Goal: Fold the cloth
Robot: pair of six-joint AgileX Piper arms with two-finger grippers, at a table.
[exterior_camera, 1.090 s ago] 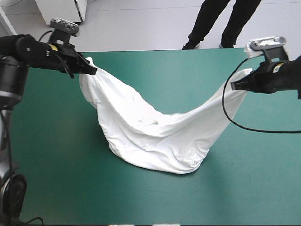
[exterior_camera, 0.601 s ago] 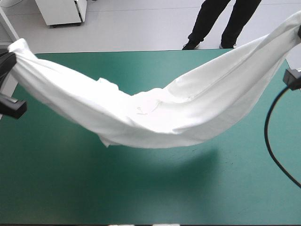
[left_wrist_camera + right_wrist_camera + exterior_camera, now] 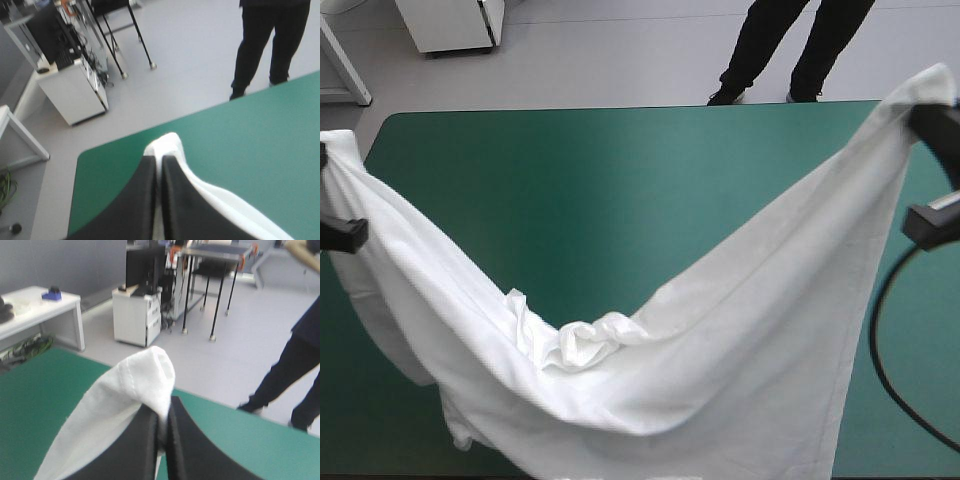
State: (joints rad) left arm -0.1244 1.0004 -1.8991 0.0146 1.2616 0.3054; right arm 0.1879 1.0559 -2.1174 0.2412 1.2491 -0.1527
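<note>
- The white T-shirt [image 3: 720,350] is off the tabletop [image 3: 620,170], strung between the two arms like a slack hammock. It fills most of the lower half of the high view.
- One end sits at the left edge of the frame, about mid-height. The other is higher, in the upper right corner.
- From both ends the cloth slopes down to a low point in the lower centre of the frame, and its bottom edge runs off the bottom of the frame.
- Just left of that low point a small bunched fold [image 3: 585,340] is rumpled up on the sheet. The rest hangs fairly smooth, with long creases running toward each held corner.
- Whether the lowest part brushes the teal-green cover I cannot tell from here.
- The left claw [image 3: 160,161] is pinched all but closed on the T-shirt. A white corner pokes out just past its tips and more cloth trails down beside it.
- The right claw [image 3: 164,412] is clamped the same way, with a rounded tuft of the T-shirt standing up above its tips and the sheet falling away to one side.
- Both claws are held high, looking out across the tabletop's far edge to the floor beyond.
</note>
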